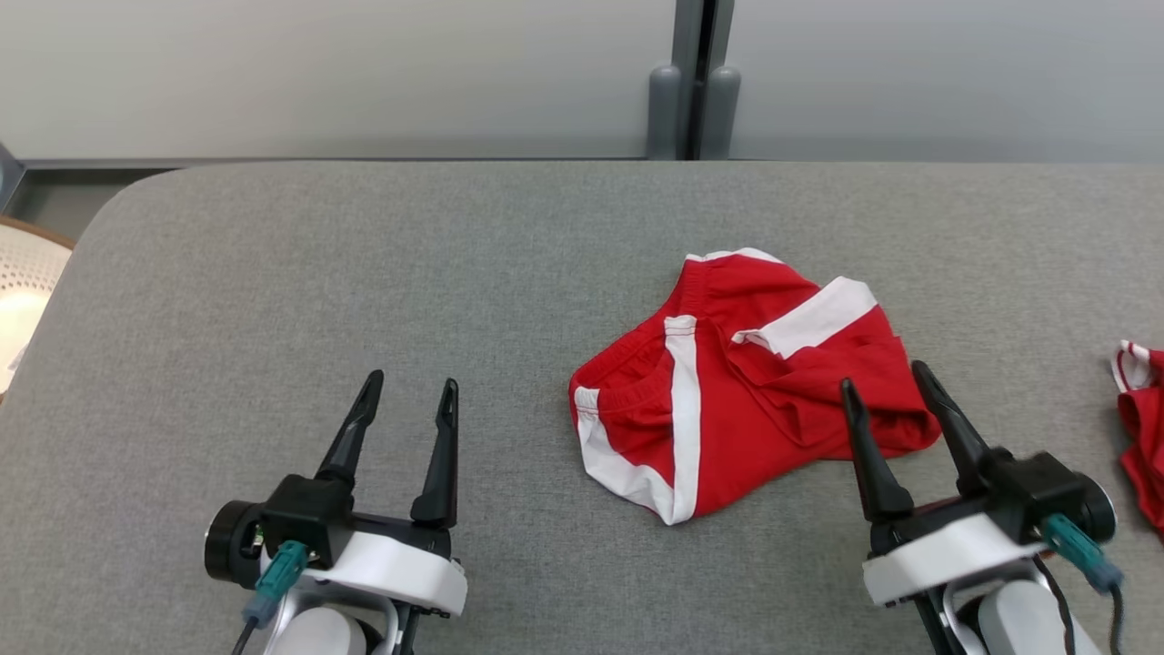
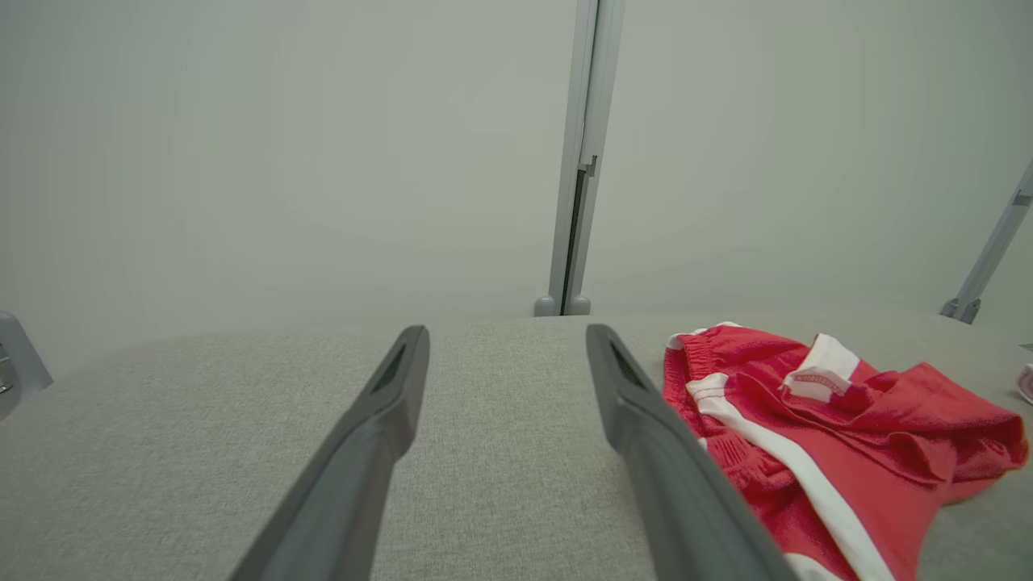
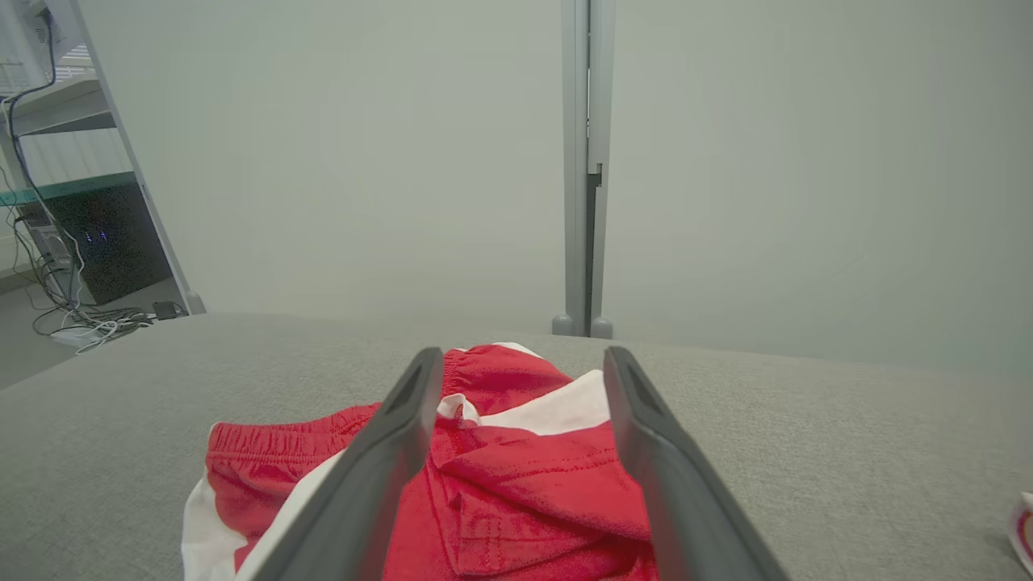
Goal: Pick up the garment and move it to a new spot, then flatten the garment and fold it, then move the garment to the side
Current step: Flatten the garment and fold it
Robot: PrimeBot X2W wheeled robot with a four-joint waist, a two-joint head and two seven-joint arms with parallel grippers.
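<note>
Our fingers (image 1: 441, 455) stand wide apart on both sides and hold nothing. The left gripper (image 1: 411, 382) hangs over bare table (image 1: 364, 273), well to the left of the garment (image 1: 727, 400). The right gripper (image 1: 883, 377) sits at the garment's near right corner, and in the right wrist view its two fingers straddle a rumpled red fold. The tips do not touch the cloth but hover well above it. The garment lies a little right of the table's middle. It is red with white bands, bunched and partly doubled over itself, with one white-edged flap turned back on top. A second red piece (image 1: 1141, 418) lies at the table's far right edge, well apart from ours. We judge that we are at the very start: the pick-up is not yet made, and the carrying, flattening, folding and setting aside all lie ahead. The next move, as we read it, calls for the right gripper to come down onto the fold between its fingers and close on enough layers for the cloth to lift cleanly. A thin pinch may take only the top flap and let the rest trail or slip. The left gripper would need to cross toward the white-banded left edge if we want a two-point hold.
</note>
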